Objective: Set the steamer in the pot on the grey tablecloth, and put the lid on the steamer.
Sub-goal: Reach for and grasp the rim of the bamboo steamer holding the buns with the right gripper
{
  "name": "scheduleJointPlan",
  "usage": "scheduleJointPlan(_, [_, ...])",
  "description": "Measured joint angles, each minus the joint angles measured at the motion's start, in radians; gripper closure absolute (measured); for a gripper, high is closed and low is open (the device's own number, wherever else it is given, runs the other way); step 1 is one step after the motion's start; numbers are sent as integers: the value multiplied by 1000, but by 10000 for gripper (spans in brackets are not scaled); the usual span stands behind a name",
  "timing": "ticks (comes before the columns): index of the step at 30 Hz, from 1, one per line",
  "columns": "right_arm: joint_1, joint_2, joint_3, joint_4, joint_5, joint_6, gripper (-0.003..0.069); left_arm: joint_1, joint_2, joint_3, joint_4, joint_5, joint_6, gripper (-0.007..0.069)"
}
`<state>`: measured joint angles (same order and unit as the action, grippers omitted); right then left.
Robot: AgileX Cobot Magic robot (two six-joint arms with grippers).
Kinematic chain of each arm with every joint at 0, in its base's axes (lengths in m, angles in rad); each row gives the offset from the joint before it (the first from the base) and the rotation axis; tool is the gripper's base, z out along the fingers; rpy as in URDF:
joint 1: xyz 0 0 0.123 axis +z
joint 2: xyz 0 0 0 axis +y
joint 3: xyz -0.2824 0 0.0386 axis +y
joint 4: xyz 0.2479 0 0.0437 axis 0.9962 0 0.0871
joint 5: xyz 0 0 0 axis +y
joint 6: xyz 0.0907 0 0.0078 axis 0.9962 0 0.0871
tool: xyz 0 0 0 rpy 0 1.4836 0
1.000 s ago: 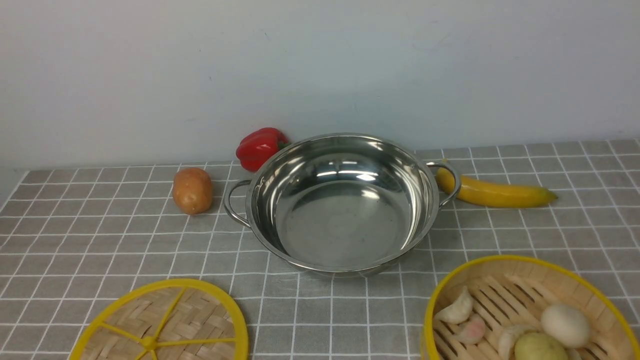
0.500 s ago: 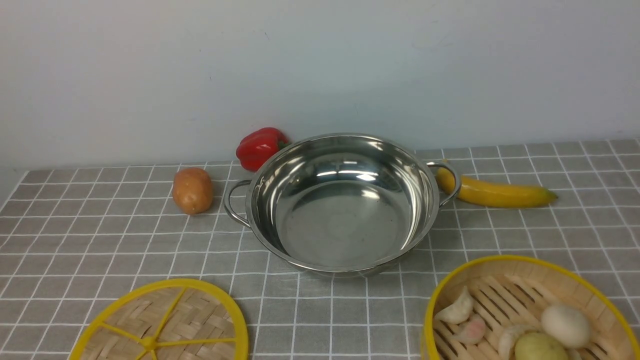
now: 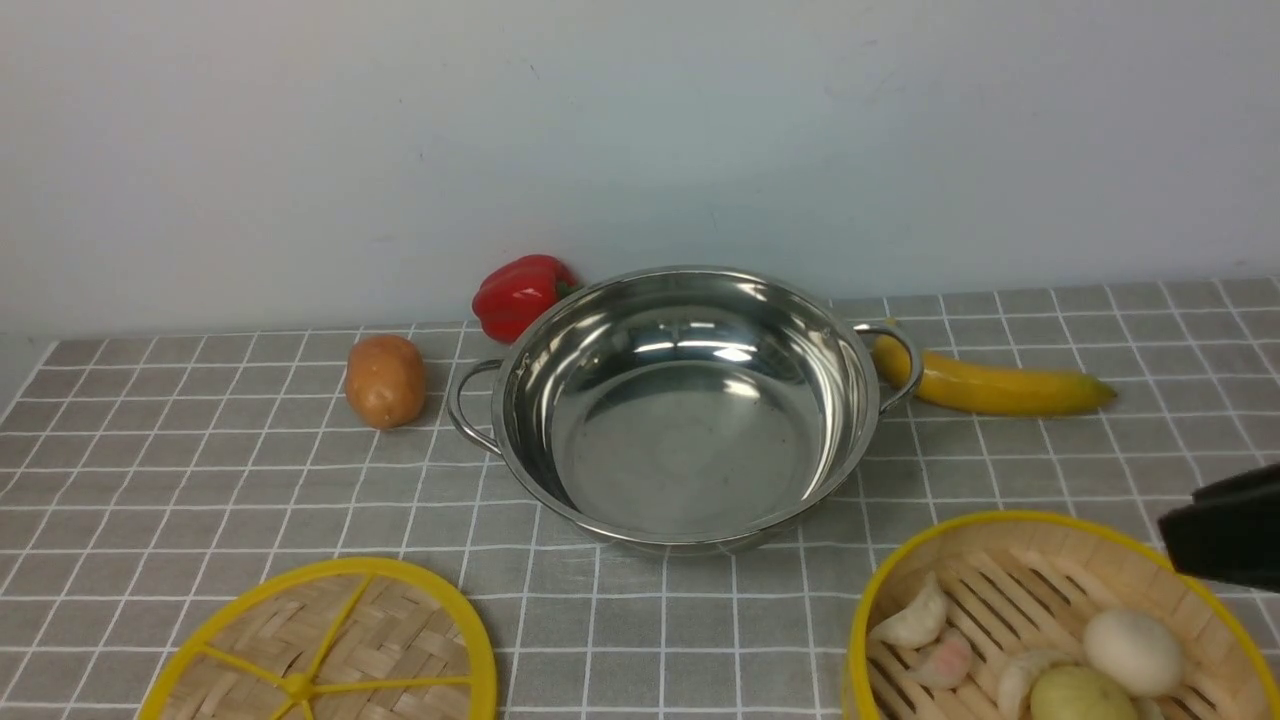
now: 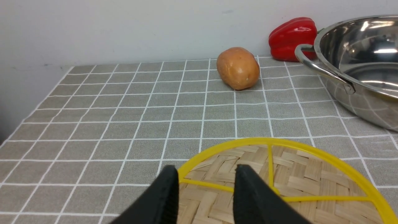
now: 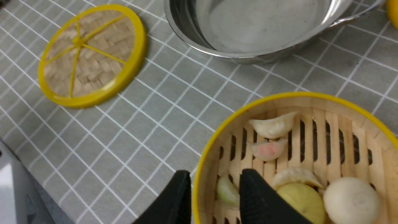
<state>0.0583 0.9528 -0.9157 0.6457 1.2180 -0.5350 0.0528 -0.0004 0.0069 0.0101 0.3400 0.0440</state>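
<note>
High above the steamer (image 5: 311, 102), the right gripper (image 5: 214, 174) is seen with jaws apart
Over the lid (image 4: 295, 174) edge the left gripper (image 4: 205, 169) is held parted; bare grey tablecloth (image 3: 200, 470) is seen between steamer and pot (image 3: 690, 400)

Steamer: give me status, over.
Right gripper: jaws open, in the air above steamer, no grip yet. Left gripper: jaws open over lid. Steamer on cloth, pot empty, nothing between them.

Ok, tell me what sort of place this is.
Probably a mock kitchen tabletop staged for robot practice: a grey tablecloth, a steel pot and a bamboo steamer holding dumplings, against a bare wall.
</note>
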Motion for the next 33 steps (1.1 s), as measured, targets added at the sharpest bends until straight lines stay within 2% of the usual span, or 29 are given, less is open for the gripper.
scheduleJointPlan(5, [88, 84, -62, -115, -61, 15, 416, 0, 0, 0, 0, 0, 0, 382])
scheduleJointPlan(10, [281, 206, -122, -208, -85, 99, 416, 0, 0, 0, 0, 0, 0, 382])
scheduleJointPlan(12, [366, 255, -124, -255, -105, 177, 416, 0, 0, 0, 0, 0, 0, 382])
scheduleJointPlan(14, [449, 318, -124, -333, -132, 316, 416, 0, 0, 0, 0, 0, 0, 382])
scheduleJointPlan(15, [480, 344, -124, -367, -143, 394, 416, 0, 0, 0, 0, 0, 0, 382])
scheduleJointPlan(16, [486, 349, -124, -367, -144, 411, 416, 0, 0, 0, 0, 0, 0, 382])
scheduleJointPlan(18, [541, 409, -124, -443, -174, 595, 416, 0, 0, 0, 0, 0, 0, 382])
scheduleJointPlan(21, [580, 478, -125, -478, -203, 745, 416, 0, 0, 0, 0, 0, 0, 382])
scheduleJointPlan(23, [592, 518, -125, -478, -209, 789, 416, 0, 0, 0, 0, 0, 0, 382])
scheduleJointPlan(33, [598, 715, -126, -460, -276, 804, 416, 0, 0, 0, 0, 0, 0, 382])
